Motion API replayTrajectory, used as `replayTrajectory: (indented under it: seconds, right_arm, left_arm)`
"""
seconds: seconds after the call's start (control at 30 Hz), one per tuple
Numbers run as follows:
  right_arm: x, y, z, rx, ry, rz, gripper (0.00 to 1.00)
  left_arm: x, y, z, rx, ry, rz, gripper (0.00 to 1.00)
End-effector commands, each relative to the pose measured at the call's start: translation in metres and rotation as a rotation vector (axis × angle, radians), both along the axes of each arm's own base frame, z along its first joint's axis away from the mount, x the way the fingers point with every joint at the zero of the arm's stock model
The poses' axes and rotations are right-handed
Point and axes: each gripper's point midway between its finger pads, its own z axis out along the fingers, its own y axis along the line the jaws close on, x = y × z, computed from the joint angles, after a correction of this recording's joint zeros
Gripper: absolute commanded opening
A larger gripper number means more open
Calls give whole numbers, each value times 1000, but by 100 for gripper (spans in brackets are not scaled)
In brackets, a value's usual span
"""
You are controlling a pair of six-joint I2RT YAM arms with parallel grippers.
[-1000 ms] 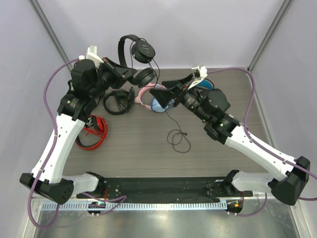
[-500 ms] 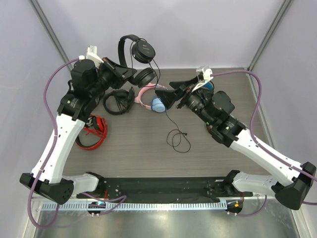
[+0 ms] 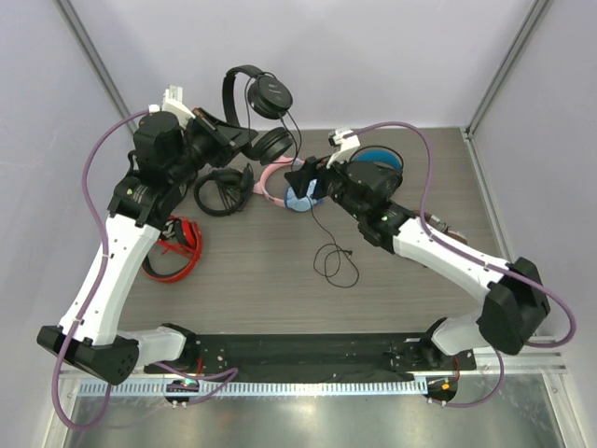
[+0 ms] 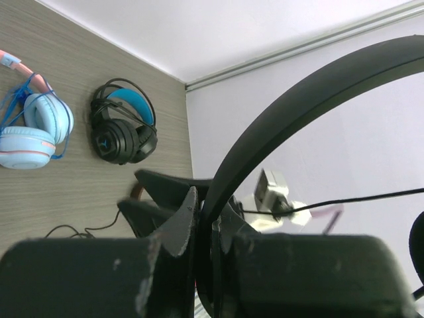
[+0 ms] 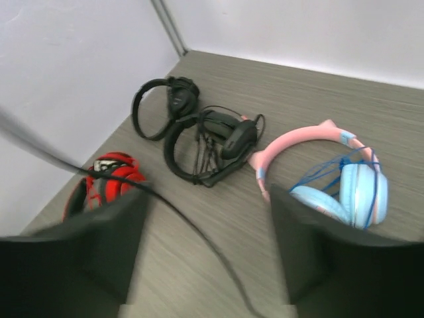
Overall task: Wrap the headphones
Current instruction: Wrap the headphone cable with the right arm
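My left gripper (image 3: 241,140) is shut on the thin headband of the slim black headphones (image 3: 266,96) and holds them up at the back left. In the left wrist view the headband (image 4: 298,106) runs out from between the shut jaws of the left gripper (image 4: 204,218). The thin black cable (image 3: 312,210) hangs from the earcups to a loose loop on the table (image 3: 338,263). My right gripper (image 3: 305,177) is open beside the hanging cable. In the right wrist view the cable (image 5: 199,232) passes between the spread fingers of the right gripper (image 5: 209,255), untouched.
Pink-and-blue headphones (image 3: 283,193) (image 5: 331,172) lie just under the right gripper. Other black pairs (image 3: 222,191) (image 5: 212,142) lie left of them, red headphones (image 3: 177,247) (image 5: 109,175) further left. A bulky black pair with blue lining (image 3: 381,161) lies at the back right.
The right arm's wrist and forearm have swung left and back, and its gripper stays open by the hanging cable. The left arm and the held headphones have not moved.
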Motion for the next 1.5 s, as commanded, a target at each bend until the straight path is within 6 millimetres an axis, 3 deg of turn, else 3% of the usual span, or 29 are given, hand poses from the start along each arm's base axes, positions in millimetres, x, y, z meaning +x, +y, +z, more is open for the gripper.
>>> replayTrajectory:
  seconds: [0.0,0.03,0.07,0.17,0.2,0.23,0.43,0.6,0.73,0.9,1.13,1.47]
  right_arm:
    - [20,1,55,155,-110,-4,64]
    - [23,2,57,167,-115,-1,56]
    - [28,3,61,180,-118,-1,40]
    - [40,8,59,186,-109,21,17]
    - [45,6,59,189,-105,14,3]
    - [50,7,55,184,-99,11,1]
    - [74,-15,38,220,-48,-56,1]
    - [82,-13,7,194,13,-41,1]
    - [80,-8,-24,179,71,-23,1]
    - [70,-13,-46,206,116,-21,1]
    - [57,-10,-60,200,150,14,1]
    - [56,-8,-70,181,164,22,1]
  left_arm:
    - [-16,-1,39,-61,-108,-35,0]
    - [-16,-1,39,-60,-106,-36,0]
    - [-16,-1,39,-61,-108,-35,0]
    - [-17,-1,39,-59,-107,-36,0]
    - [-17,-1,40,-60,-109,-35,0]
    - [-17,-1,40,-58,-108,-35,0]
    - [-19,2,46,-54,-122,-26,0]
    - [-22,3,55,-61,-140,-31,0]
    - [-23,4,59,-64,-148,-26,0]
    - [-26,6,66,-68,-165,-20,0]
    - [-26,4,68,-79,-167,-29,0]
    - [-30,1,75,-110,-176,-54,0]
